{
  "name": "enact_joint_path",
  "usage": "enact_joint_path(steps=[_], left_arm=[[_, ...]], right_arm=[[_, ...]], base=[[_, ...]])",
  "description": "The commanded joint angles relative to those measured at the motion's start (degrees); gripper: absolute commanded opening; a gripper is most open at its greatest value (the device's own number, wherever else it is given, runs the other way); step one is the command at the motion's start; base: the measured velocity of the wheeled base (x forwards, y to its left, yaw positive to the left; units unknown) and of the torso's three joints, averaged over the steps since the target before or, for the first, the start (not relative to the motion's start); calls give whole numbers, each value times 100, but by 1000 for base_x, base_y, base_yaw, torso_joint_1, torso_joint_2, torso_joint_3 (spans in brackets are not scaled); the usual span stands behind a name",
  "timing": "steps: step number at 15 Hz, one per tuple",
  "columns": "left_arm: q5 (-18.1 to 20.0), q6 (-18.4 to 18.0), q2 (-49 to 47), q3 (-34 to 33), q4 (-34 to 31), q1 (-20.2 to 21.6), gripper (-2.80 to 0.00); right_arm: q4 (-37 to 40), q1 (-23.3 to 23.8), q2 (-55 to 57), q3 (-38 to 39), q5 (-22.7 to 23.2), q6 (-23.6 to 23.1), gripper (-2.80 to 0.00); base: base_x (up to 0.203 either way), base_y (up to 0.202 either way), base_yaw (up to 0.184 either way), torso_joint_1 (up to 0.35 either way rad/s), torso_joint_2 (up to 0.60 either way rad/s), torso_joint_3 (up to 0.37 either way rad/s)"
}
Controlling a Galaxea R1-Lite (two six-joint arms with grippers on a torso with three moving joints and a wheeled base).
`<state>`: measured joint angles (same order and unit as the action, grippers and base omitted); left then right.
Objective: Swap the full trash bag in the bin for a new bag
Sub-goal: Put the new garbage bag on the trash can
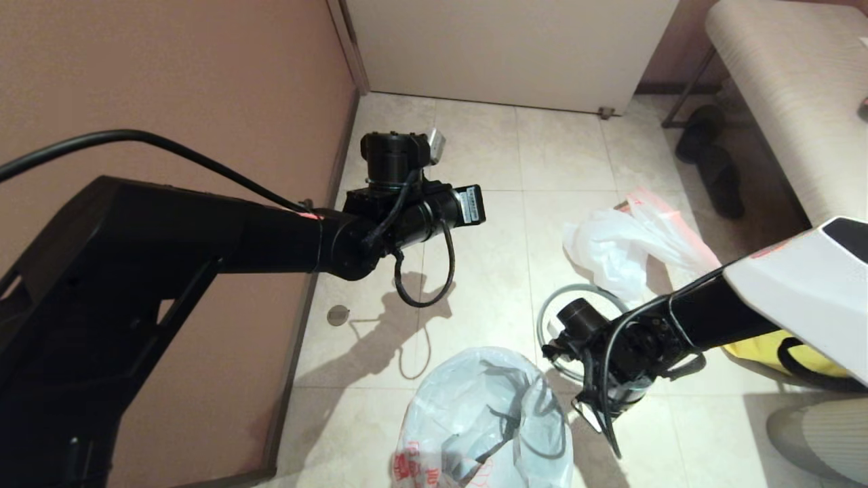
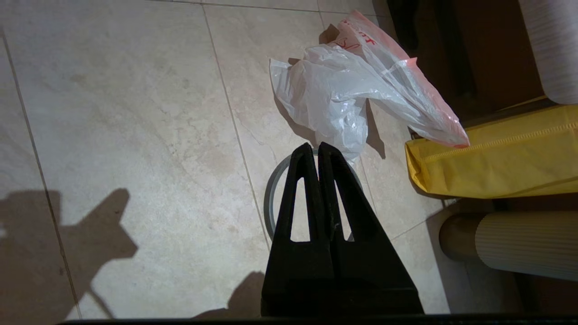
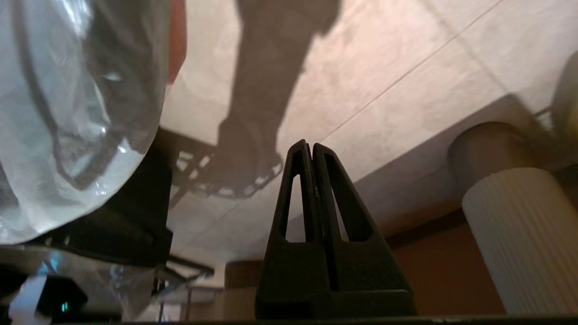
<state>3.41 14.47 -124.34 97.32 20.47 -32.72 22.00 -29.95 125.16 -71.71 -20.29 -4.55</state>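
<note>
**Both pincers closed and empty above the tiled floor**

In the head view the bin (image 1: 485, 420) sits at lower centre, lined with a translucent white bag with red print. The grey ring rim (image 1: 553, 308) lies flat on the floor just right of centre, partly behind the right arm. Touching its upper edge is a crumpled white bag with pink-red handles (image 1: 627, 240), right of centre, beside a yellow bag (image 2: 496, 158). The left pincer (image 2: 315, 151) has its fingers pressed together, holding nothing, over the ring. The right pincer (image 3: 309, 149) is likewise together, empty, beside the lined bin.
</note>
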Motion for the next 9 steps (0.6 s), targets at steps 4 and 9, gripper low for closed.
enact_joint_path(steps=[4,9], left_arm=[[-7,12,-23,29,11,2,-280],[-130,3,-20,113,10,72,-280]], right_arm=[[490,-222,662,-153,467,-29,-280],[147,-527,508,-173,1361,137,-280]], base=[[0,0,0,0,0,0],[0,0,0,0,0,0]])
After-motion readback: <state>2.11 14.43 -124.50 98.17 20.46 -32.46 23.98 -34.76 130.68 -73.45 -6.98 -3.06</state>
